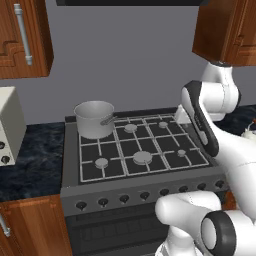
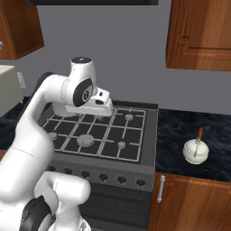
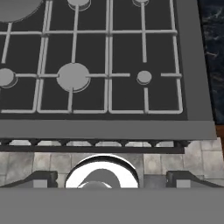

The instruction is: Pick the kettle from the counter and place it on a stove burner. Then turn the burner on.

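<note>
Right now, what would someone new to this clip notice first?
The white arm rises in front of the stove, its hand over the grates. A big steel pot sits on the back left burner in the left base view. The small cream kettle stands alone on the dark marbled counter right of the stove, apart from the gripper, whose finger tips sit wide apart.

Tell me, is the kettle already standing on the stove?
No, the kettle stands on the dark counter to the right of the stove.
</note>
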